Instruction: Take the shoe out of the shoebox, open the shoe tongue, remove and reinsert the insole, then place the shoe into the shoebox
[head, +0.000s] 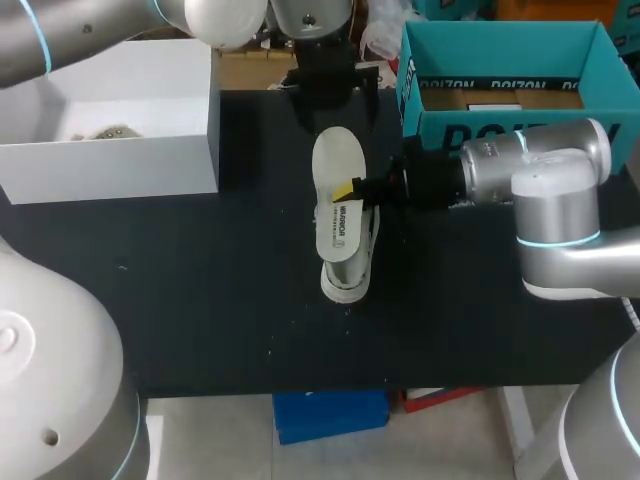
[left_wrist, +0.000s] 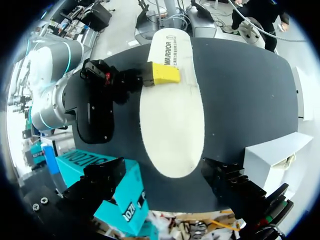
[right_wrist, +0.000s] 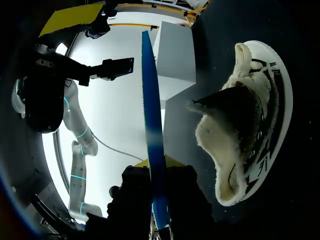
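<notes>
White foam, printed face up: that is the insole (head: 338, 195), and we hold it over the shoe (head: 348, 275). Our right gripper (head: 356, 190) comes in from the side and pinches the insole's edge near its middle. One yellow fingertip (left_wrist: 165, 74) lies on the top face. In the right wrist view the sheet stands edge-on between the two fingers, its underside blue.

Our left gripper (head: 328, 100) hangs at the insole's far, rounded end. Its dark fingers are spread wide, one to each side of that end, and neither touches it.

The shoe is cream with a fleecy lining and sits on the black table (head: 200, 300) beneath the insole's near end. We cannot tell whether the two touch there. It lies outside both boxes. The open teal shoebox (head: 480, 135) stands at the table's far right, behind our right arm. An open white box (head: 110, 170) stands at the far left, well apart from the shoe.
</notes>
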